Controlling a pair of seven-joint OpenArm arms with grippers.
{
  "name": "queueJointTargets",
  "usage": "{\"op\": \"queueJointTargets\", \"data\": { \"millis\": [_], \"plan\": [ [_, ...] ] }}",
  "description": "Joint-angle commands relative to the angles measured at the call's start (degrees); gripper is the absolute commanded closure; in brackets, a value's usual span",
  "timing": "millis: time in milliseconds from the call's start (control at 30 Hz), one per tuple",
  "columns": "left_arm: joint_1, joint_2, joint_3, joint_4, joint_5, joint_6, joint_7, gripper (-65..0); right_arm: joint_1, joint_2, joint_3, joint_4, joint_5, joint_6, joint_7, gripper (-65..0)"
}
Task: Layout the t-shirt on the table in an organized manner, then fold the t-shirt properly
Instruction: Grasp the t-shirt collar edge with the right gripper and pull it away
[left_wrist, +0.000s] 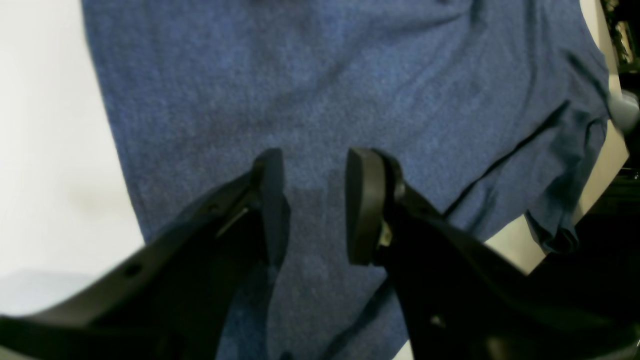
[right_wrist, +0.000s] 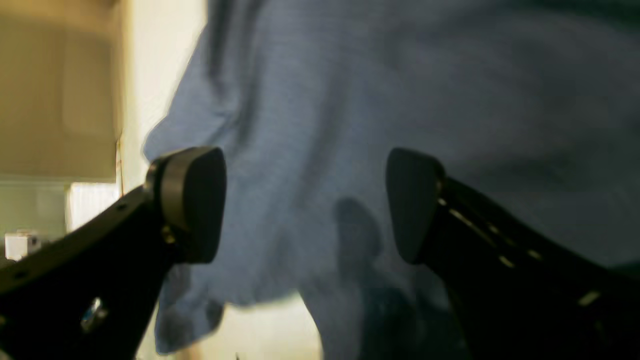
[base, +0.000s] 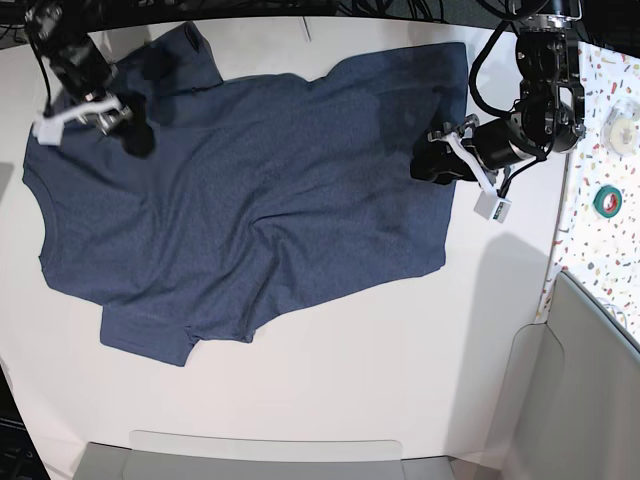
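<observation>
T-shirt (base: 250, 200) is spread across the white desk (base: 400, 380), plain navy side up, no lettering showing. Mostly flat, with wrinkles through the middle. In the base view one sleeve points at the near edge, the other lies at the far left corner.

Left tool (left_wrist: 314, 205): jaws part-spread with a clear gap, nothing between the pads. It hangs over the shirt body; the tips are clear of the cloth. In the base view it sits at the shirt's right-hand edge (base: 432, 165).

Right tool (right_wrist: 305, 205): jaws spread wide, empty, blurred cloth below them. In the base view it's over the shirt near the far left sleeve (base: 130, 130).

Speckled side surface (base: 600, 160) right of the desk carries a green tape roll (base: 607, 200).
</observation>
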Motion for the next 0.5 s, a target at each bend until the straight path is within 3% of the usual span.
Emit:
{"op": "queueJointTargets", "data": {
  "millis": [0, 100, 167, 267, 467],
  "plan": [
    [-0.4, -0.7, -0.3, 0.9, -0.9, -0.2, -0.6, -19.8, -1.2, 0.4, 2.3, 1.0, 3.0, 0.0, 0.8, -49.0],
    [-0.1, -0.7, 0.1, 0.9, -0.9, -0.3, -0.6, -19.8, -4.1, 0.4, 7.1, 1.4, 3.6, -0.8, 0.8, -49.0],
    [0.8, -0.7, 0.1, 0.9, -0.9, -0.3, -0.6, -19.8, -5.0, 0.5, 7.6, 1.5, 1.9, -3.6, 0.8, -49.0],
    [1.0, -0.7, 0.2, 0.9, -0.8, -0.3, -0.6, -19.8, -5.9, 0.5, 6.4, 1.6, -0.5, -6.2, 0.7, -49.0],
    [1.0, -0.7, 0.2, 0.9, -0.8, -0.3, -0.6, -19.8, -5.3, -0.5, 0.9, 1.2, -6.6, -7.0, 0.7, -49.0]
  ]
}}
